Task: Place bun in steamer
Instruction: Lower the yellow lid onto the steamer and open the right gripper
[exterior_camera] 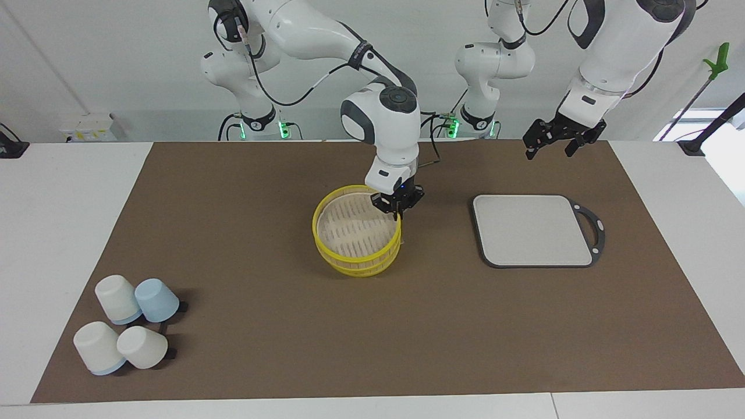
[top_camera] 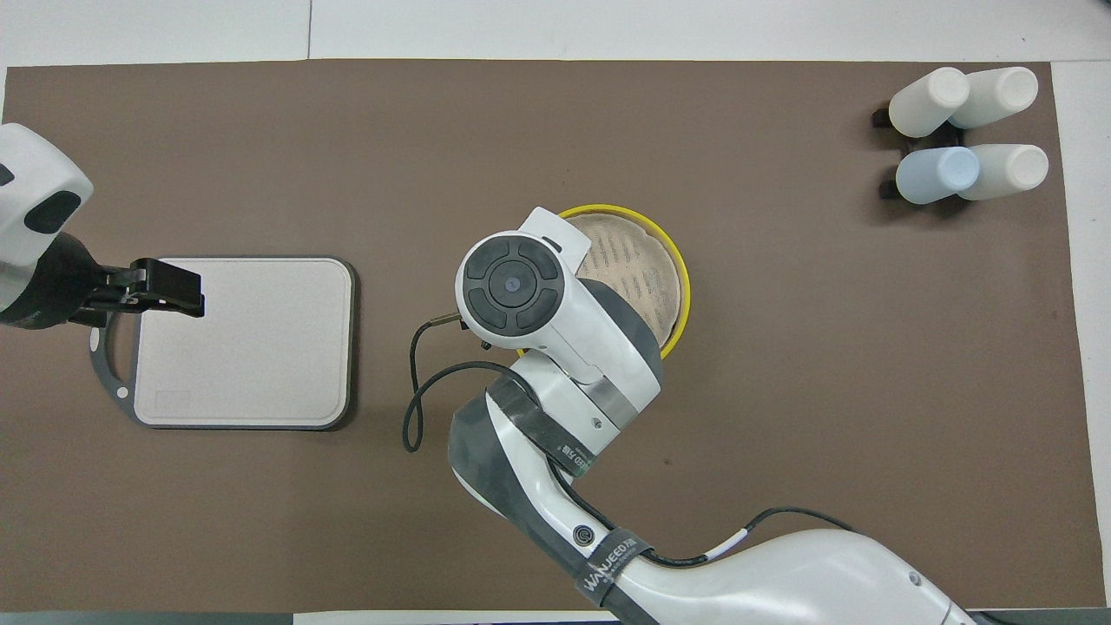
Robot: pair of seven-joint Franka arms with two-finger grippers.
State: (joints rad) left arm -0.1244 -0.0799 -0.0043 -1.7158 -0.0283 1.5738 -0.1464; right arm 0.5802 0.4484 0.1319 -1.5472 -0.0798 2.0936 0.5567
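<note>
The steamer [exterior_camera: 326, 247] is a round bamboo basket with yellow rims and a slatted tan inside, in the middle of the brown mat; it also shows in the overhead view [top_camera: 642, 260]. My right gripper [exterior_camera: 398, 210] points down over the steamer's rim, at the edge nearer to the grey board; in the overhead view the right arm's wrist hides it. No bun shows in either view. My left gripper [exterior_camera: 552, 148] is open and empty, held up in the air over the handle end of the grey board [exterior_camera: 532, 230], where it waits.
The grey rectangular board [top_camera: 243, 343] with a dark handle lies toward the left arm's end. Several white and pale-blue cups [exterior_camera: 125, 329] lie tipped on a rack toward the right arm's end, farther from the robots; they also show in the overhead view [top_camera: 963, 130].
</note>
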